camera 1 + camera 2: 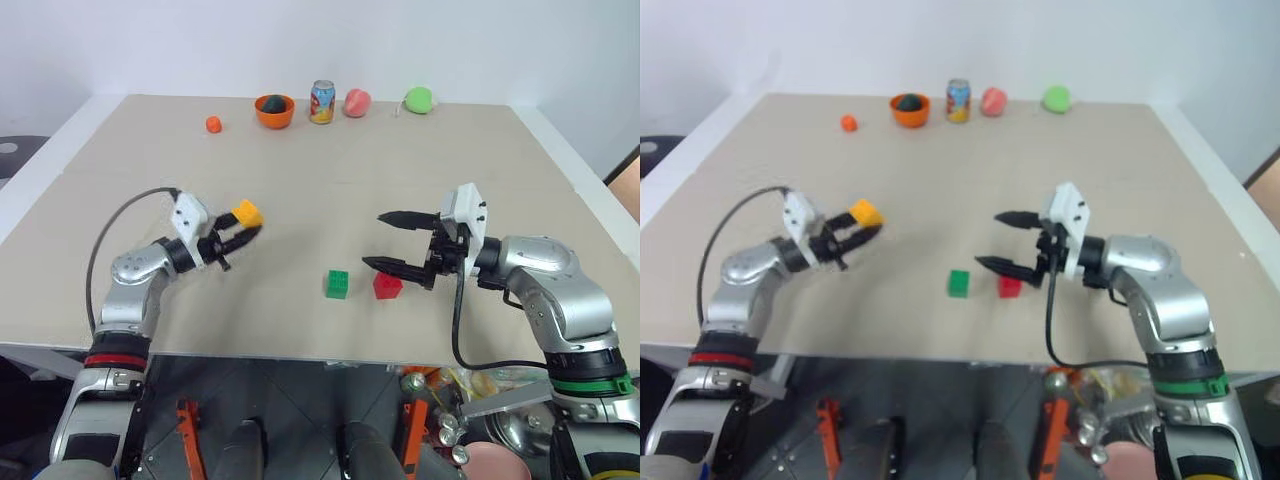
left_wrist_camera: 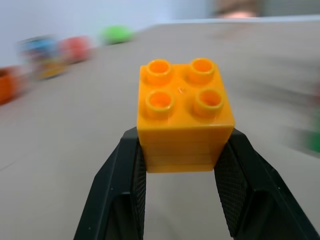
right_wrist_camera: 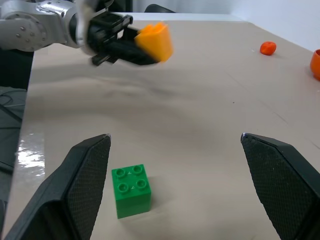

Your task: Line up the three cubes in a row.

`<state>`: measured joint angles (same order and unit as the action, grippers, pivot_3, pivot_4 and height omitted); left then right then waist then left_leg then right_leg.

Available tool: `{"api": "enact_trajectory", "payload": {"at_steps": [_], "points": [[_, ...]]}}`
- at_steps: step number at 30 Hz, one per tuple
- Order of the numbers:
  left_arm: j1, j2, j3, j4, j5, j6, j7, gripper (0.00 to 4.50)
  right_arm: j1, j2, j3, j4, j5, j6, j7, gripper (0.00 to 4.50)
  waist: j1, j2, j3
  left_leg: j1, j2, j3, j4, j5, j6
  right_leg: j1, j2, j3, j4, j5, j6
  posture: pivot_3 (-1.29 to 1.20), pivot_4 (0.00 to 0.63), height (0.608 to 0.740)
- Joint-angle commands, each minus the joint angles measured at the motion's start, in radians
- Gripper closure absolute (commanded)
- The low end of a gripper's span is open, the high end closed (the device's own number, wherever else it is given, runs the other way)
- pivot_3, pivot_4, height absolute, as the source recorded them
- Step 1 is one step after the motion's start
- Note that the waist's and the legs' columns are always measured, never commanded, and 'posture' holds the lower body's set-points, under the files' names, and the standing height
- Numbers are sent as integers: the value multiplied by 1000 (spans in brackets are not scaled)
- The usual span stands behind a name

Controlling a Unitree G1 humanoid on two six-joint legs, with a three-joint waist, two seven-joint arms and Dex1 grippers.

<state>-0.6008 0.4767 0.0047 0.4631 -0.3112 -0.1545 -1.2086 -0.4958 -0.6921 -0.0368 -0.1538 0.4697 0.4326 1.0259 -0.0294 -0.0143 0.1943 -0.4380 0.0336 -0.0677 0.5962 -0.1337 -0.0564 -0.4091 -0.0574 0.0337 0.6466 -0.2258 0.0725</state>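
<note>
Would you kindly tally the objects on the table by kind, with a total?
Studded plastic toy-brick cubes: 3 (yellow-orange cube, green cube, red cube)
Orange bowl: 1
Dark object in the bowl: 1
Printed drink can: 1
Small round things: 3 (orange ball, pink-red fruit, green fruit)
Total: 9

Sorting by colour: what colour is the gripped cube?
Yellow-orange cube, clearest in the left wrist view.

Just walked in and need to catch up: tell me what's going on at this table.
The robot is lining up three toy cubes. Its left gripper is shut on the yellow-orange cube, held clear above the table. The green cube and the red cube sit side by side, slightly apart, near the front edge. The right gripper hovers open by the red cube, holding nothing.
</note>
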Motion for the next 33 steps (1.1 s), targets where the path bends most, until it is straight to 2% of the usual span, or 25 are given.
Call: {"api": "enact_trajectory", "payload": {"at_steps": [1,5,13,23,33], "points": [[-49,44,-88,125,46,-160,-255,3185,15,-31,-63,-73,30,18,-21,179,0,0,0,0,0,0,0,0,0,0,0,0,0,0,0,0,150,740],[-169,8,-136,360,99,-279,-380,3185,61,-48,-100,-141,52,53,-54,179,7,0,0,-1,0,0,1,0,0,0,0,0,0,0,0,0,150,740],[-345,-77,-173,619,147,-389,-406,3185,126,-78,-159,-223,85,102,-97,179,9,-1,0,-3,-1,0,3,-1,2,0,-1,0,0,-1,1,0,150,740],[-398,-118,-169,729,195,-427,-404,3185,165,-101,-189,-268,110,126,-134,179,4,-1,0,-3,-1,0,3,-2,4,0,0,0,0,-1,2,0,150,740],[-407,-97,-131,770,231,-425,-381,3185,181,-114,-198,-283,125,134,-145,179,5,-1,0,-3,-1,0,3,-2,4,0,0,0,0,-1,2,0,150,740]]}}
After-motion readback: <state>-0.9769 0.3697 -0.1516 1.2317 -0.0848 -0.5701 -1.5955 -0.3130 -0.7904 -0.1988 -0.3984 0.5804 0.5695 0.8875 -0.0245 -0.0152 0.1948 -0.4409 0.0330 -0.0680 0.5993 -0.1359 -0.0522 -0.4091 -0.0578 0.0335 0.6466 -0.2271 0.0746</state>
